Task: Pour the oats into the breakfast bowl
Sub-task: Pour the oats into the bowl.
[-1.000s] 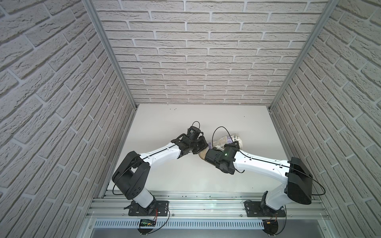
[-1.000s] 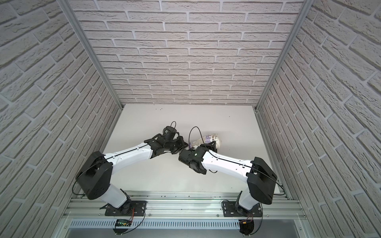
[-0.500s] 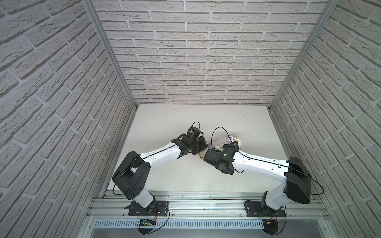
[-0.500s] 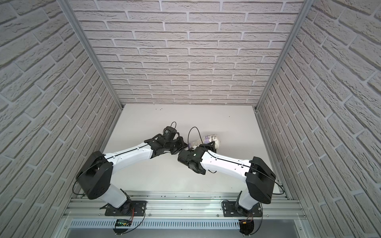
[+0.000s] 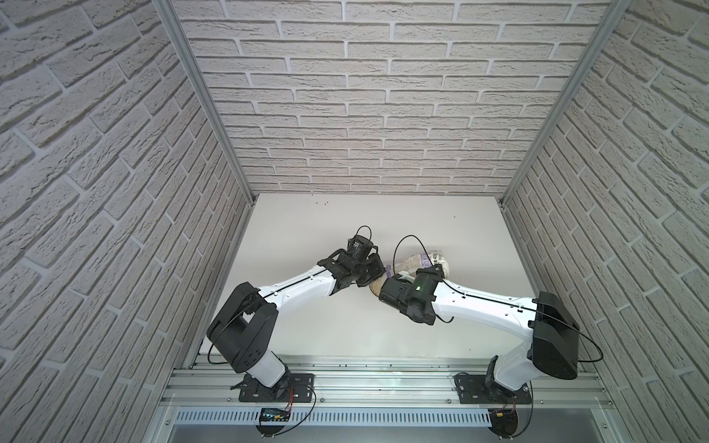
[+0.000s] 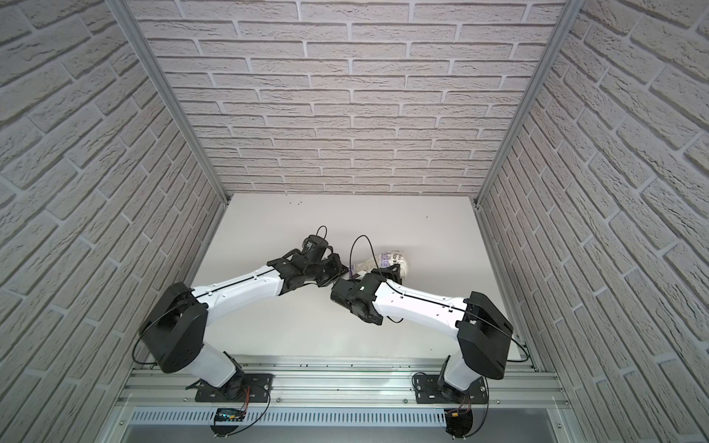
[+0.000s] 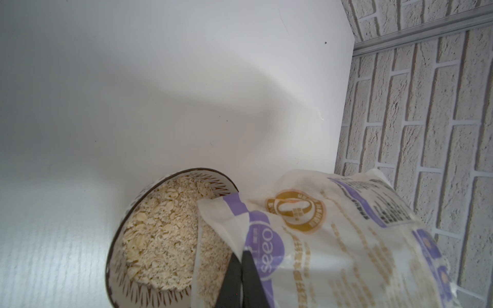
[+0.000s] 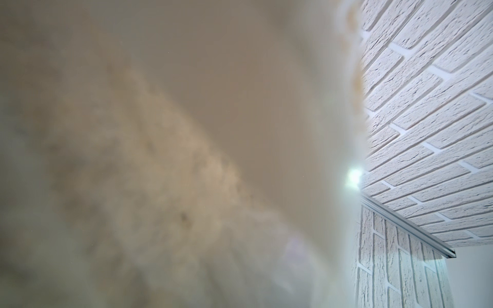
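The oats [image 7: 162, 234] fill the breakfast bowl [image 7: 138, 197] near the table's [image 7: 133, 93] middle. Over its rim hangs the bag [image 7: 333, 240], whose mouth edge my left gripper [image 7: 241, 277] pinches tight; whether my right gripper [image 5: 406, 285] grips the bag, I cannot tell.

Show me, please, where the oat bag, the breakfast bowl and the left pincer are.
oat bag [image 7: 333, 240], left wrist view, printed side.
breakfast bowl [image 7: 125, 213], left wrist view, dark rim.
left pincer [image 7: 241, 269], left wrist view, between its fingertips.
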Motion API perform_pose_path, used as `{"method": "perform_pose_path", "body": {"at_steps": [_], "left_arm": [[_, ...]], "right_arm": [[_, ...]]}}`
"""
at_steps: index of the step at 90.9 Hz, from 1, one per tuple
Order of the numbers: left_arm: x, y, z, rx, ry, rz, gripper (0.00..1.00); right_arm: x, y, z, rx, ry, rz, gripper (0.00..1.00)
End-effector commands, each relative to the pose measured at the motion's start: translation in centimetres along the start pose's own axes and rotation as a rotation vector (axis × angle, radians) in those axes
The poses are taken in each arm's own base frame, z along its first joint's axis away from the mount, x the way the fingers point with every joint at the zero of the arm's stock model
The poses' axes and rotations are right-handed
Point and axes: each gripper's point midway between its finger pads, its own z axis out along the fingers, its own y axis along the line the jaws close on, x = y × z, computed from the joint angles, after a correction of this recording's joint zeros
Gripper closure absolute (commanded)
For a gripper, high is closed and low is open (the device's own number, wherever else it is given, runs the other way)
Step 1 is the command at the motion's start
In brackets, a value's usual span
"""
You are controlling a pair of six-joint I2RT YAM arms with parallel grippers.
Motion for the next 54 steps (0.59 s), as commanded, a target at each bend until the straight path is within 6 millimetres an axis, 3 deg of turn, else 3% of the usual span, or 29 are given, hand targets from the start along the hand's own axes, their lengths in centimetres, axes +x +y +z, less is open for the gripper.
{"method": "perform_pose_path", "body": {"at_steps": [1, 54], "left_arm": [[-0.4, 2.4, 0.4, -0.099, -0.024, -0.013, 1.0], [-0.9, -0.4, -0.6, -0.098, -0.027, 0.025, 1.0]], "right_arm": [[2.1, -3.6, -0.8, 0.158, 0.032, 0.152, 0.97], [2.9, -0.7, -0.1, 0.055, 0.003, 0.248, 0.96]]}}
